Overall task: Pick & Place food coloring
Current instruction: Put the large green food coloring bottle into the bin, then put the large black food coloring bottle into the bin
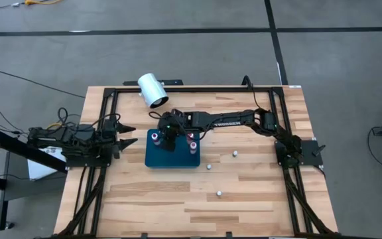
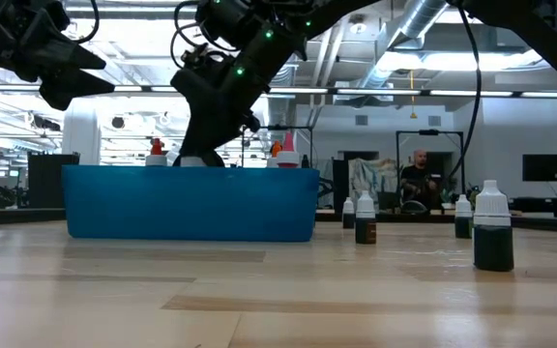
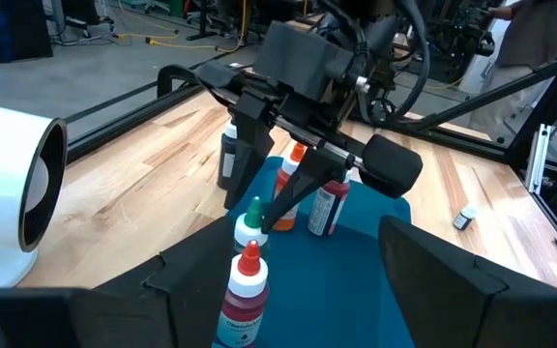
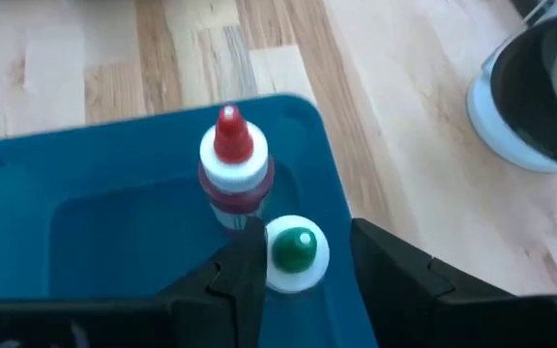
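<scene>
**Right claw sets green-topped bottle into the blue tray**

Right claw [image 4: 298,275] sits over the blue tray [image 1: 156,158] at the centre of the high view, its two dark fingers [image 4: 235,275] either side of a green-topped bottle [image 4: 296,249]. In the right wrist view the fingers flank the bottle's white collar closely; whether they press on it or have just let go cannot be told from the pictures. A red-topped bottle [image 4: 232,164] stands upright just beside it in the same corner of the tray, and the left wrist view shows an orange-topped bottle [image 3: 292,179] and a darker red one [image 3: 327,205] further along the tray.

The left claw [image 1: 126,134] waits at the left edge of the bench [image 1: 257,192], fingers spread wide and empty.

More food coloring is not yet collected: small whitish bottles [image 1: 235,154] lie loose on the bench to the lower right of the tray, well apart from each other, and in the low view they show as dark-filled bottles [image 2: 492,227] standing upright at right.

This looks like the placing step for the green bottle. The next move likely calls for a clean release, a straight lift clear of the neighbouring red top, then a reach to the nearest loose bottle.

A large white cylinder [image 1: 153,89] lies beyond the tray, at upper centre.
</scene>
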Robot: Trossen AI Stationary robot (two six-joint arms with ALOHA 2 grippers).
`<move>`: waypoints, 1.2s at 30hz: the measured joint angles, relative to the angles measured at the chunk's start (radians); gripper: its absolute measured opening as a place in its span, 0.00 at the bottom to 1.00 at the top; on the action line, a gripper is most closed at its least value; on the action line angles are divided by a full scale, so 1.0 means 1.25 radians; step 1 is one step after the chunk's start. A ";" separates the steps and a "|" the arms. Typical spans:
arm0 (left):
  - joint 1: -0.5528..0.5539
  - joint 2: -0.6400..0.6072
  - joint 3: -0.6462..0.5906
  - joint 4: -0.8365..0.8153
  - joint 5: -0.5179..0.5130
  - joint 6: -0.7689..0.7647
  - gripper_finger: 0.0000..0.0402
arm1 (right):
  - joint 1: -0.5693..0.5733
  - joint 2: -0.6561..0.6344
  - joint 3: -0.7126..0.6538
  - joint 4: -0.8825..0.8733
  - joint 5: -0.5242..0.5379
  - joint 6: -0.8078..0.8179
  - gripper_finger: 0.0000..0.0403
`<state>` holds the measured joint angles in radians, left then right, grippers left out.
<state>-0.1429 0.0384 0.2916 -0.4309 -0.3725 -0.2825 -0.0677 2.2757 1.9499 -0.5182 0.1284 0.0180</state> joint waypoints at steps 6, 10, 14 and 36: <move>0.000 0.000 0.000 0.000 0.000 0.000 0.62 | 0.000 -0.001 0.000 -0.020 -0.001 0.000 0.35; 0.000 0.000 0.000 0.000 0.000 -0.001 0.62 | 0.000 -0.003 0.000 -0.018 0.001 0.000 0.33; 0.000 0.000 0.000 0.000 0.000 -0.001 0.62 | -0.001 -0.011 0.000 -0.018 0.001 0.000 0.33; 0.000 0.000 0.000 -0.003 0.002 -0.008 0.62 | -0.071 -0.291 0.002 -0.438 0.008 -0.022 0.32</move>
<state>-0.1425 0.0387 0.2920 -0.4351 -0.3702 -0.2920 -0.1562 1.9114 1.9527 -1.0662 0.1379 -0.0090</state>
